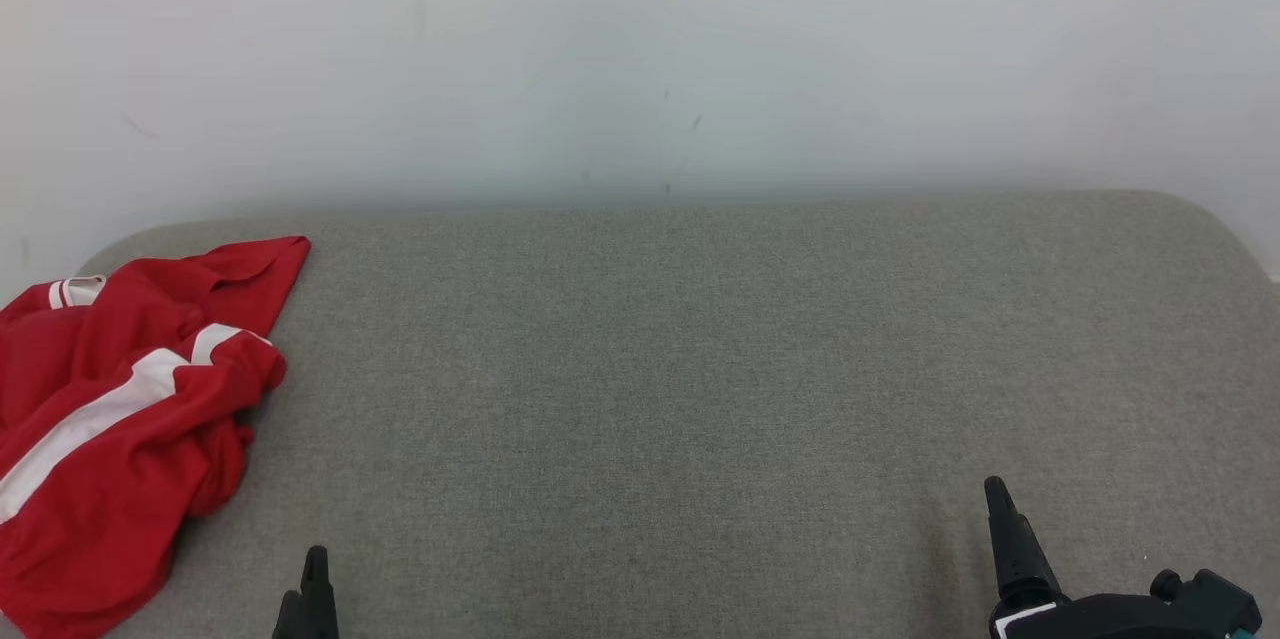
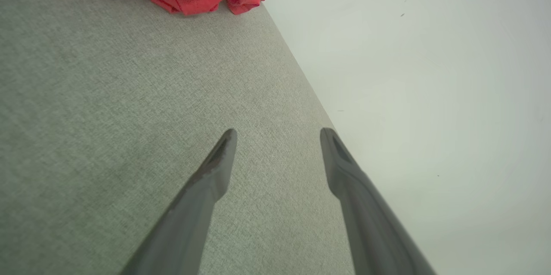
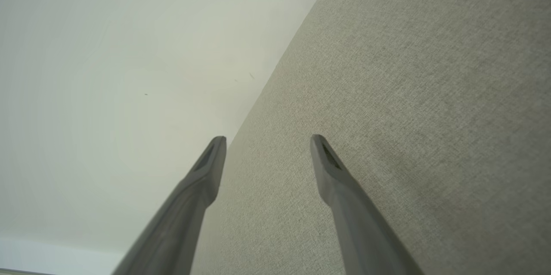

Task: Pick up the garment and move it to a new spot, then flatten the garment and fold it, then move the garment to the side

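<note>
While the crumpled red jersey [image 1: 130, 439] lies at the left end of the grey cloth-covered surface [image 1: 700, 369], the left gripper [image 2: 278, 131] and right gripper [image 3: 268, 137] hang wide open and empty; no step looks begun.

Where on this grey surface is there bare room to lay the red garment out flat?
The whole middle and right of the grey surface is bare, bordered by the wall behind, the red garment on the left and the right gripper at the near right. Only the left end is crowded, where the garment lies bunched.
</note>
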Motion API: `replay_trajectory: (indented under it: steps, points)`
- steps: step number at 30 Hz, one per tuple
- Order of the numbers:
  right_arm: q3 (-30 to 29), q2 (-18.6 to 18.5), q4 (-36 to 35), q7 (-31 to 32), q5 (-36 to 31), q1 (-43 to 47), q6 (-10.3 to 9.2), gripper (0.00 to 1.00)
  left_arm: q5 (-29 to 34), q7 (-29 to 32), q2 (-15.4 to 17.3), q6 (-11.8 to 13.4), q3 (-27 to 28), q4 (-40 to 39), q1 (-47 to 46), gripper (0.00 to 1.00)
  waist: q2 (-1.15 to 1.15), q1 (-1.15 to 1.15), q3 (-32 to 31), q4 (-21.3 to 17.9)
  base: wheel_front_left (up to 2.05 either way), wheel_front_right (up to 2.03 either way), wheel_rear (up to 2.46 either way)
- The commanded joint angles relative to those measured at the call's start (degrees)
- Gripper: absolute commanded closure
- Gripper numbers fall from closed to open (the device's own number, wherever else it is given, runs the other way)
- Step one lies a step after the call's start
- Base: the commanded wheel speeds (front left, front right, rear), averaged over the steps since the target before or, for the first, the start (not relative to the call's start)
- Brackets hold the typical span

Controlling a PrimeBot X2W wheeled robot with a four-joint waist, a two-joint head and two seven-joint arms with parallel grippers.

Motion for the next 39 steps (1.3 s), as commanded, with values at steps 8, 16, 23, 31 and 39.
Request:
replay_trajectory:
  steps: [8, 16, 23, 31, 39]
  points:
    - [-0.2, -0.4, -0.9, -2.0, -11.5, 0.3, -0.05, 0.0, 13.0, -2.0, 0.4, 0.4, -2.1, -0.8, 0.7, 0.0, 0.0, 0.0, -0.6, 0.0, 0.0, 0.0, 0.0]
    - [-0.5, 0.1, 0.1, -3.4, -20.5, 0.9, -0.05, 0.0, 21.8, -3.4, 0.4, 1.6, -3.0, -0.8, 1.5, 0.0, 0.0, 0.0, -1.1, -0.1, 0.0, 0.0, 0.0]
    - [-0.5, 0.3, 1.9, -4.6, -27.0, 0.6, -0.06, 0.0, 28.7, -4.6, 0.5, 2.3, -3.5, -0.9, 1.8, 0.0, 0.0, 0.0, -1.6, -0.1, 0.0, 0.0, 0.0]
    - [0.2, 0.3, 3.0, -5.8, -32.1, 0.6, -0.07, 0.0, 34.9, -5.8, 0.7, 2.4, -4.0, -0.9, 2.5, 0.0, 0.0, 0.0, -2.2, -0.1, 0.0, 0.0, 0.0]
    - [0.6, 0.3, 4.7, -6.8, -36.2, 0.5, -0.08, 0.0, 40.2, -6.9, 1.0, 2.7, -4.4, -0.5, 2.9, 0.0, 0.0, 0.0, -2.7, -0.2, 0.0, 0.0, 0.0]
